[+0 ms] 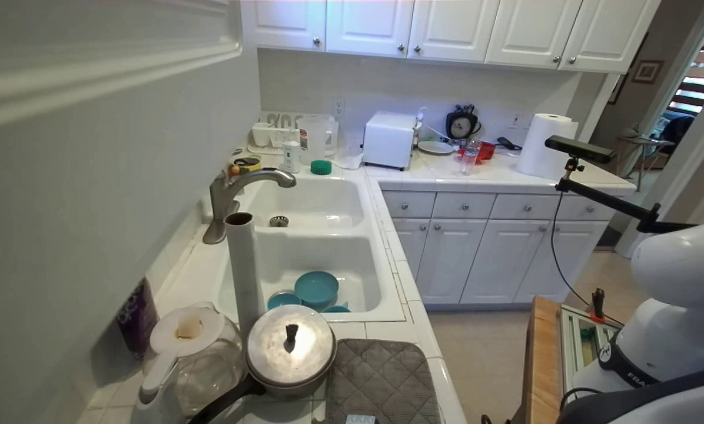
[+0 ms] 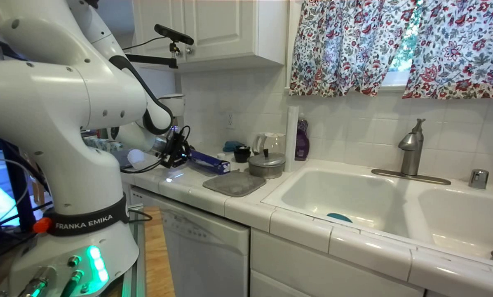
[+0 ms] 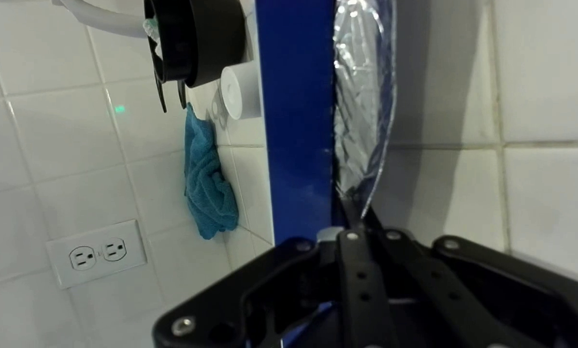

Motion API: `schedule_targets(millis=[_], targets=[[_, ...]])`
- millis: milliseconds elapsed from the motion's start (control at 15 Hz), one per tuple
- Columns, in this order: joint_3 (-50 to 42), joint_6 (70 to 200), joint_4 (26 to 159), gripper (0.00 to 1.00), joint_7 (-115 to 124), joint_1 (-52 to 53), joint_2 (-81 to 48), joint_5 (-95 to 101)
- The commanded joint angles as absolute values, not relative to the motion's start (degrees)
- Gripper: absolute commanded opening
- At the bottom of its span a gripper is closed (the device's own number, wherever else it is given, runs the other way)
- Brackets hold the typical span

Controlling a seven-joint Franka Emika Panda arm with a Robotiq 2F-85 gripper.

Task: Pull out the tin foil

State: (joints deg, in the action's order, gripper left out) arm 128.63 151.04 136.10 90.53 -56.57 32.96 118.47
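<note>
The tin foil point(image 3: 359, 96) shows in the wrist view as a crinkled silver strip coming out along the side of a long blue box point(image 3: 298, 121). In an exterior view the blue box point(image 2: 209, 162) lies on the white tiled counter. My gripper point(image 3: 361, 217) is at the foil's edge beside the box, its fingers close together with the foil's edge running between them. The exact contact at the fingertips is dark. The gripper point(image 2: 184, 156) also shows in an exterior view at the near end of the box, where the foil is hidden.
A grey mat point(image 2: 235, 183) and a lidded pot point(image 2: 267, 165) stand past the box, before the sink point(image 2: 345, 198). A black holder point(image 3: 216, 38), a white cap point(image 3: 240, 92) and a teal cloth point(image 3: 207, 179) lie between box and wall.
</note>
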Motion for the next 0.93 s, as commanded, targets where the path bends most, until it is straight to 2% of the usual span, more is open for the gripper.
schedule_targets(millis=[0,867], targets=[[128.92,150.9,136.17,0.0,92.81,-55.84,33.03,120.9],[129.39,156.93,139.92,0.0,90.55,-52.85,27.33,119.39]])
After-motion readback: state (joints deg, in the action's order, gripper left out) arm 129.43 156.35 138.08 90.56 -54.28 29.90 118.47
